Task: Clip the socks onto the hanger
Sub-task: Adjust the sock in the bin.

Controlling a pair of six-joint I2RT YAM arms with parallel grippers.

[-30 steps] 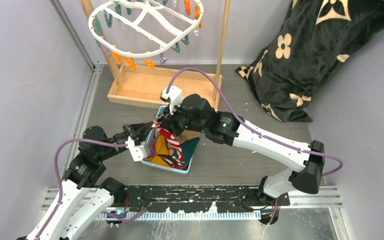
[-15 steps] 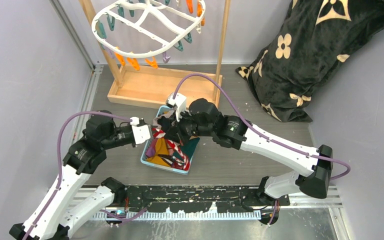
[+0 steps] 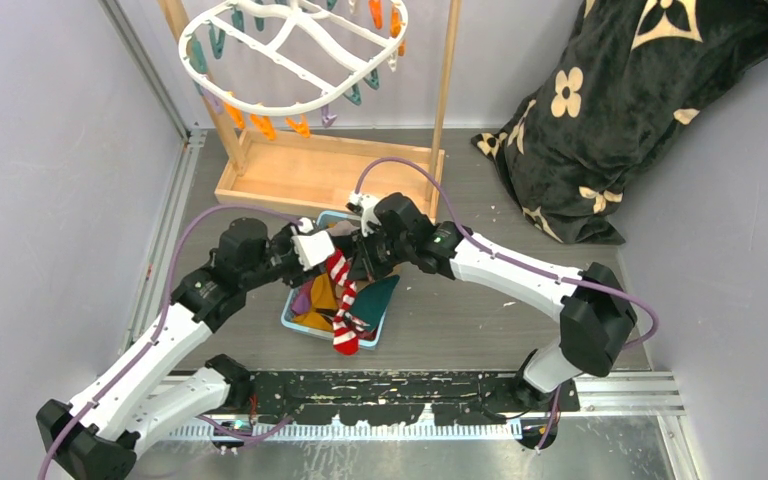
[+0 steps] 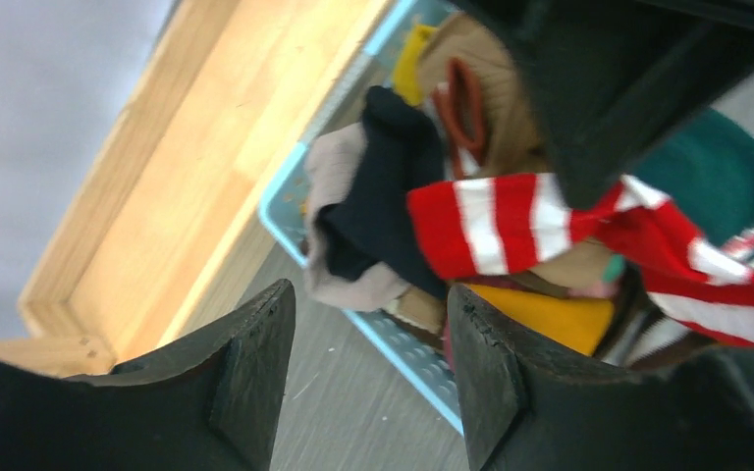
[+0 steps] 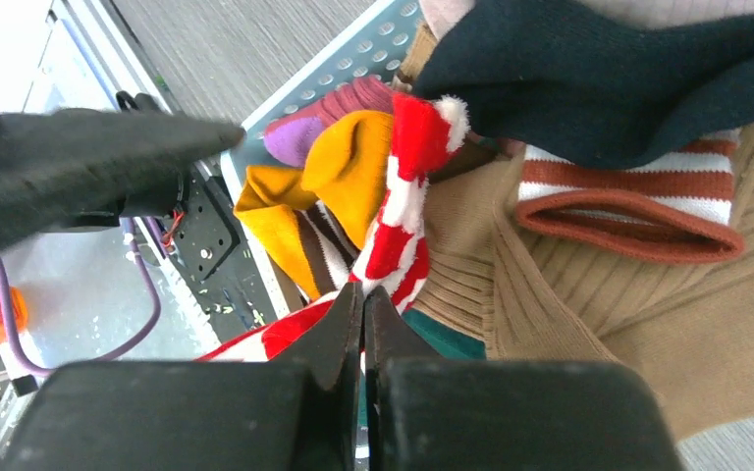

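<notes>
A red-and-white striped sock point(image 3: 341, 300) hangs from the right claw point(image 5: 361, 294), which is pinched shut on the fabric near one end. The sock's lower end trails across the pile and over the near rim of a pale blue basket point(image 3: 373, 341), so it is lifted but not yet free.

A second ago both claws were above the basket on this sock, with the left claw closed. Now the left claw point(image 4: 368, 304) has let go. Its jaws stand apart with nothing between them, just beside the sock and facing it. The right arm alone now carries the sock. This looks like one sock being singled out for clipping, with the left claw probably free to work a clip.

The other socks are still in the basket: mustard point(image 3: 322, 300), teal point(image 3: 377, 294), tan point(image 5: 569, 294) and black point(image 5: 599, 69).

The white hanger point(image 3: 280, 108) hangs at the back on a wooden stand point(image 3: 310, 175), well apart from the sock, with orange and teal clips round its rim. No sock is seen clipped to it.

The two arms crowd close over the basket. A black flowered blanket point(image 3: 620, 120) lies to the far right, out of the way.
</notes>
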